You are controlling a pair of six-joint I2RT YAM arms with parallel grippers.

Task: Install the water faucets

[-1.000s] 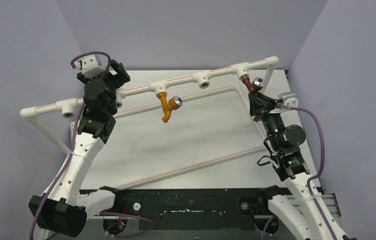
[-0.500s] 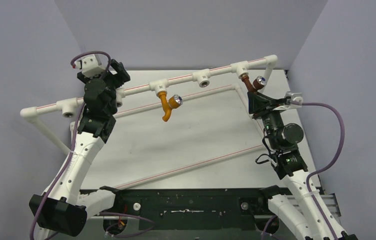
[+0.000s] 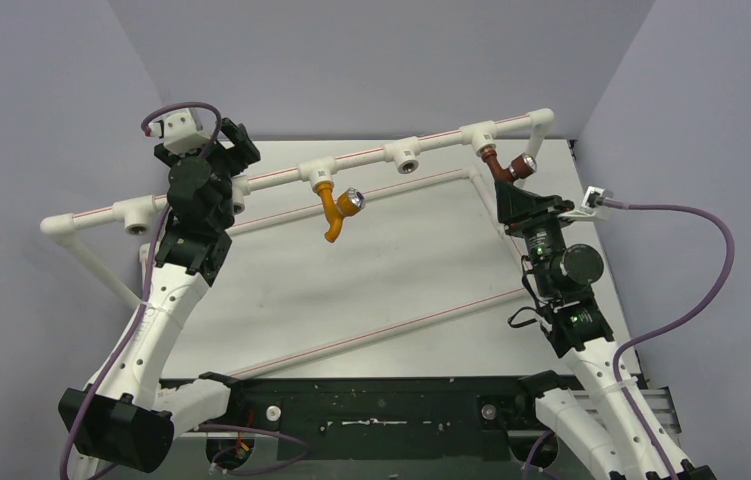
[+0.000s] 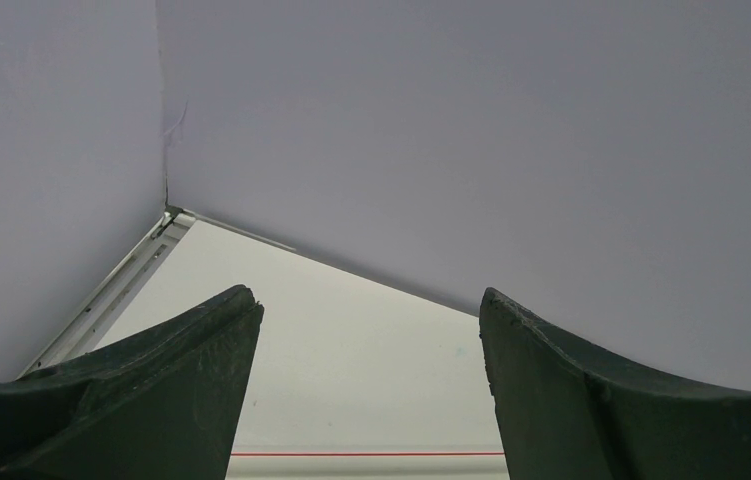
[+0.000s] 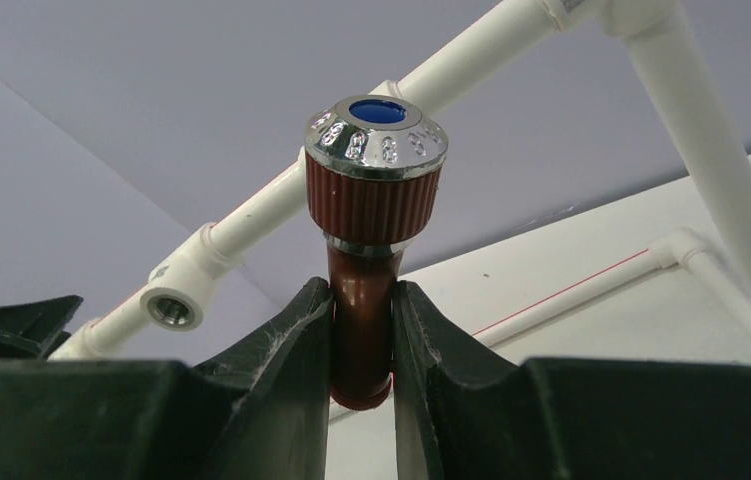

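The dark red-brown faucet [image 3: 504,168] hangs from the rightmost T socket [image 3: 479,136] of the raised white pipe. My right gripper [image 3: 513,193] is shut on its spout. In the right wrist view the spout [image 5: 361,330] sits pinched between both fingers, with the silver knob [image 5: 376,135] above them. The orange-yellow faucet [image 3: 331,212] hangs from another socket [image 3: 319,175], its knob to the right, and nothing touches it. My left gripper [image 3: 239,150] stays by the pipe's left part. In its wrist view it [image 4: 371,310] is open and holds nothing.
The white pipe frame [image 3: 441,143] crosses the back. It has an empty socket [image 3: 406,160] between the faucets and another [image 3: 136,215] at the left. Red-striped pipes [image 3: 381,335] lie across the table. Purple walls close in on three sides. The right arm's cable [image 3: 701,290] loops out to the right.
My right wrist has turned with the red-brown faucet in its grip. The knob swung toward the right and the cable swept out to the right. The left arm stayed still.
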